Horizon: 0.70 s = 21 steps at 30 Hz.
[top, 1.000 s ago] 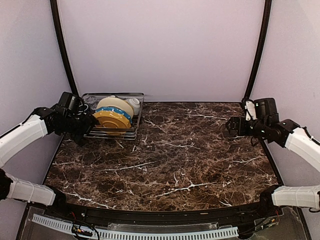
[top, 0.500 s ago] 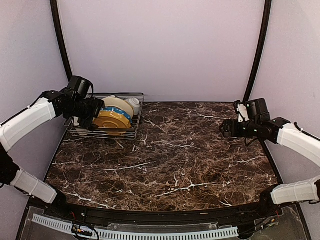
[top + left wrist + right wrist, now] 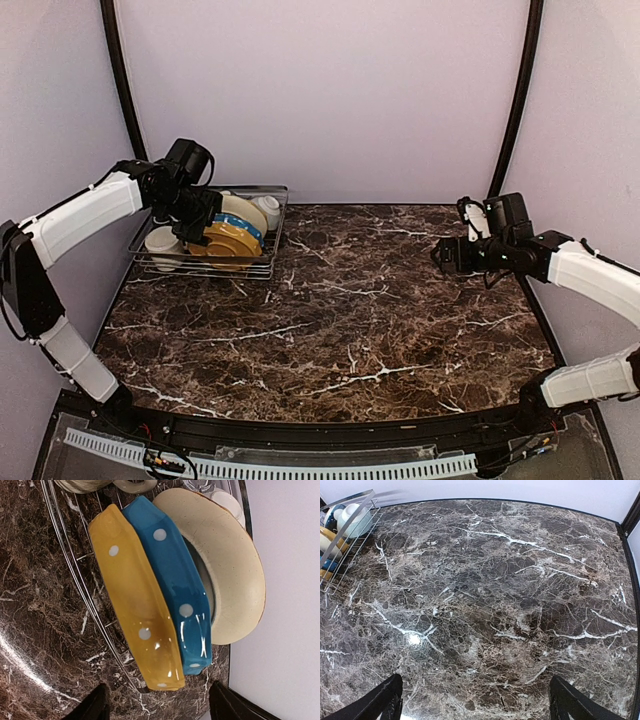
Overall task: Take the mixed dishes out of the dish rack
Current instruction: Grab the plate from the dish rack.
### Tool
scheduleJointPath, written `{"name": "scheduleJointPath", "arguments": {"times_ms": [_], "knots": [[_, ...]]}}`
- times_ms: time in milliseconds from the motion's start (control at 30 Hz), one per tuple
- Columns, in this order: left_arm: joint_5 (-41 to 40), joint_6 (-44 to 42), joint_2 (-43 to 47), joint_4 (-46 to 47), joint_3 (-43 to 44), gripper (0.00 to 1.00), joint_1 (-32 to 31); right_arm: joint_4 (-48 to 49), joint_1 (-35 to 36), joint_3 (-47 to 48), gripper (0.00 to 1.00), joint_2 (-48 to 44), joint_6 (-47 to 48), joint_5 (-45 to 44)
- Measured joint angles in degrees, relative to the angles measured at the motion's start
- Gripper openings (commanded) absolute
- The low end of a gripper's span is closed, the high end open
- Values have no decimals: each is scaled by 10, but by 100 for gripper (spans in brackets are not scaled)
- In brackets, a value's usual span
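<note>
Left gripper (image 3: 159, 706) has just swung over the dish rack (image 3: 262, 190) at far left and now hangs above the yellow plate (image 3: 137, 615) and blue plate (image 3: 172, 580), jaws apart but narrowing, so a grab looks close; right gripper (image 3: 479, 700) waits wide open.

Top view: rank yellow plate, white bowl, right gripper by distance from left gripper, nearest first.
1. yellow plate: front of the dish rack, right beside the left gripper.
2. white bowl: the rack's far right corner.
3. right gripper: far across the table, on its right side.
</note>
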<state>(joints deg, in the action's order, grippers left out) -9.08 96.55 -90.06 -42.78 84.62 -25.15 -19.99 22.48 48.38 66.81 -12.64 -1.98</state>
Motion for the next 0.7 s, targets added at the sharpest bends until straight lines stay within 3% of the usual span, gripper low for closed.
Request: {"name": "scheduleJointPath", "arguments": {"times_ms": [433,700], "knots": [[-23,28,-60,-36,45,49,0,21,1,-1,99,3,6,9],[-23,31,-82,-38,62,46,-1,34,1,-7,99,15,6,11]]}}
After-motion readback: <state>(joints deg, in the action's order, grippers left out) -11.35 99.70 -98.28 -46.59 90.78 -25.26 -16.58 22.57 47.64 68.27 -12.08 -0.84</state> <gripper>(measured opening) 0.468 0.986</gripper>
